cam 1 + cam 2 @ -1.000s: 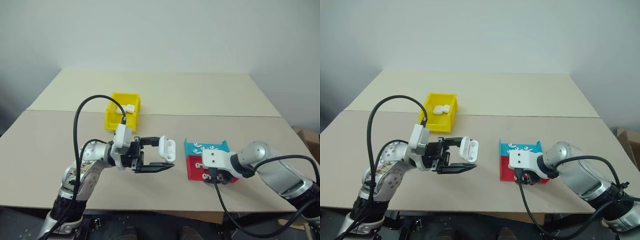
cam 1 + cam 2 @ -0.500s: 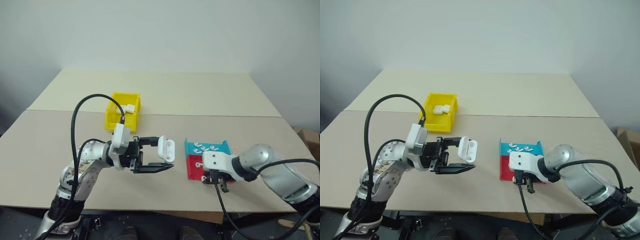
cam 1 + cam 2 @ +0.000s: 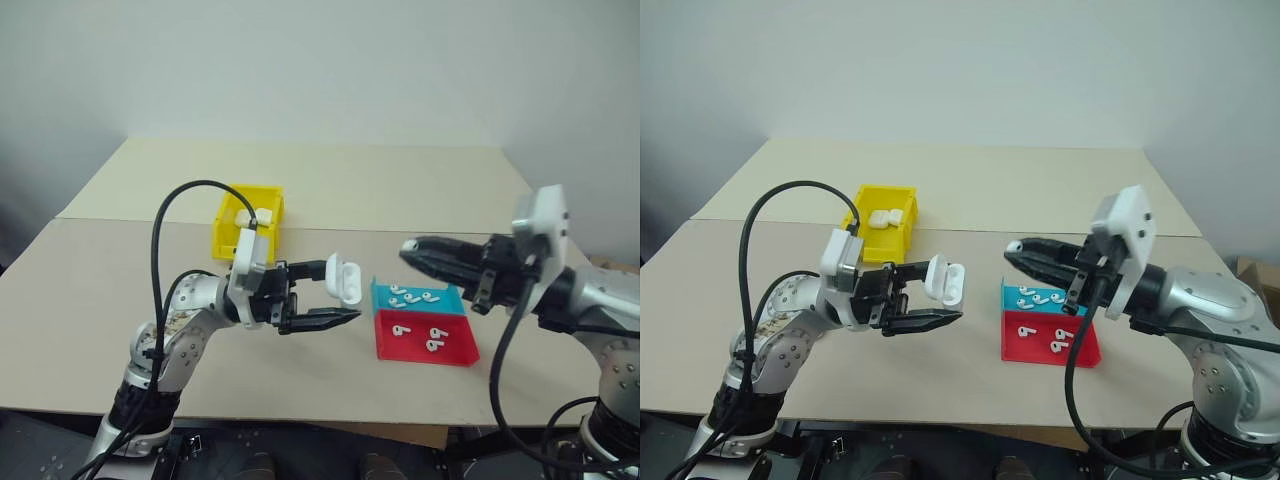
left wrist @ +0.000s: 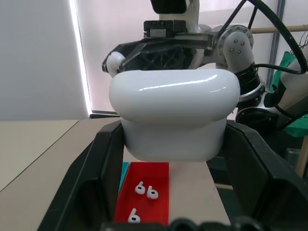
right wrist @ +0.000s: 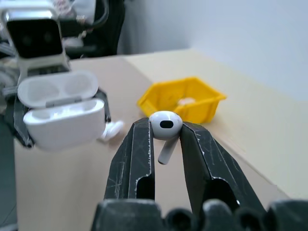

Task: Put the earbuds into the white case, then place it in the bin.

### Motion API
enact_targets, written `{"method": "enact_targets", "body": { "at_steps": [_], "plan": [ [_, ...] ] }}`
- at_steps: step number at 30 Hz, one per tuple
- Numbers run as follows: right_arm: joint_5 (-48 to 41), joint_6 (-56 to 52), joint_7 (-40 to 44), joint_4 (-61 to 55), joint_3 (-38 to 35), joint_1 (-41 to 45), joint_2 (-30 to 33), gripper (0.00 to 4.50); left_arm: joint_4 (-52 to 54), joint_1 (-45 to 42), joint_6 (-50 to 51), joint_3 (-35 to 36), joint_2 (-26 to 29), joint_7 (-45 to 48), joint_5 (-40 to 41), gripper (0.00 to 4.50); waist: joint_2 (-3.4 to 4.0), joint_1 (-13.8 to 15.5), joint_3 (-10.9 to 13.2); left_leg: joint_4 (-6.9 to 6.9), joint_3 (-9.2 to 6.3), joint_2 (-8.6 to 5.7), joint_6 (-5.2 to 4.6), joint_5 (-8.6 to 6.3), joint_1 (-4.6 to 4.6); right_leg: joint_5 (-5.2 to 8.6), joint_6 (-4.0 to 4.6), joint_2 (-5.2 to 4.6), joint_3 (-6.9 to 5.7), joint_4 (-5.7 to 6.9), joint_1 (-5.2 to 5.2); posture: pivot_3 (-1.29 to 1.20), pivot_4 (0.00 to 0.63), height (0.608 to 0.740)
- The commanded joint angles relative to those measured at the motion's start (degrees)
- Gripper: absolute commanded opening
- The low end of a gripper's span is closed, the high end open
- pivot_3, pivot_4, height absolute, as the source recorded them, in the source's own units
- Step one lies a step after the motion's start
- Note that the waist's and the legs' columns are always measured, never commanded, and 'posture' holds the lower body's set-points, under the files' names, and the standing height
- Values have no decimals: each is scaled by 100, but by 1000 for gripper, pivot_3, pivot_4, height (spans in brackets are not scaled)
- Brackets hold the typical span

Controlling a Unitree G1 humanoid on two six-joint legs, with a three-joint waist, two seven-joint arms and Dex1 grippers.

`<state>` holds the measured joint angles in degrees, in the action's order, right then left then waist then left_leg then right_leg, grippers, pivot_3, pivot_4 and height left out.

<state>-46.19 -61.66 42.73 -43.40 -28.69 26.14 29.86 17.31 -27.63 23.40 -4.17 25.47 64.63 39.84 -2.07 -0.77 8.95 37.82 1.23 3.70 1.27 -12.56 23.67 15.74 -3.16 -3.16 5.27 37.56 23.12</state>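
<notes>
1. Earbuds are lying in two shallow trays on the surface [image 3: 300, 185]: four of them are sitting in the teal tray [image 3: 452, 297], and three more are sitting in the red tray [image 3: 455, 350] just in front of it.
2. One earbud [image 5: 165, 125] is being pinched between the two black fingers of the right end effector [image 5: 166, 144], head up and stem hanging down, well above the surface.
3. The right end effector [image 3: 412, 247] is pointing toward the robot's left and is hanging above the far edge of the teal tray, near the case.
4. The white case [image 3: 343, 279] is being gripped by the left end effector [image 3: 335, 295], which is clamping its lower body from both sides; in the left wrist view the case [image 4: 173, 113] is sitting between the two fingers [image 4: 101, 163].
5. The lid of this case is standing open, and in the right wrist view both the lid and the body [image 5: 62, 115] are showing their hollows; I cannot tell if any earbud is already lying inside.
6. The held case is hanging in the air to the left of the two trays, apart from them.
7. The bin [image 3: 227, 238] is standing farther back on the left part of the surface, and white cases [image 3: 883, 217] are lying inside it.
</notes>
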Motion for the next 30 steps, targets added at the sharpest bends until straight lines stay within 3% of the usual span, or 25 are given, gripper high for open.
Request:
{"method": "enact_targets", "body": {
  "at_steps": [1, 6, 10, 30],
  "plan": [
    [-1211, 25, -718, -440, -147, 60, -142, 586, -110, -301, 77, -77, -46, 127, 94, 2803, 1, -11, 0, 0, 0, 0, 0, 0, 0, 0, 0, 0, 0, 2, 1, 0, 150, 740],
    [-1920, 260, -1609, -477, 517, 107, -349, 586, -315, -531, 93, -168, -81, 289, 66, 2803, 1, -63, 0, -4, -1, 1, 0, 0, -1, 0, 0, 2, 2, 0, 2, 0, 150, 740],
    [-1984, 502, -1912, -404, 945, 29, -357, 586, -426, -680, 38, -205, -143, 363, 17, 2803, 1, -58, 0, -3, -3, 0, 0, 0, 1, 0, 0, 1, 0, -1, 2, 0, 150, 740],
    [-1620, 1416, -1896, -164, 1595, -399, 354, 586, -380, -672, -33, -96, -51, 495, 23, 2803, 1, -35, 0, -4, -4, 1, 0, 0, 6, 1, -1, 2, -1, -6, 4, 0, 150, 740]
  ]
}}
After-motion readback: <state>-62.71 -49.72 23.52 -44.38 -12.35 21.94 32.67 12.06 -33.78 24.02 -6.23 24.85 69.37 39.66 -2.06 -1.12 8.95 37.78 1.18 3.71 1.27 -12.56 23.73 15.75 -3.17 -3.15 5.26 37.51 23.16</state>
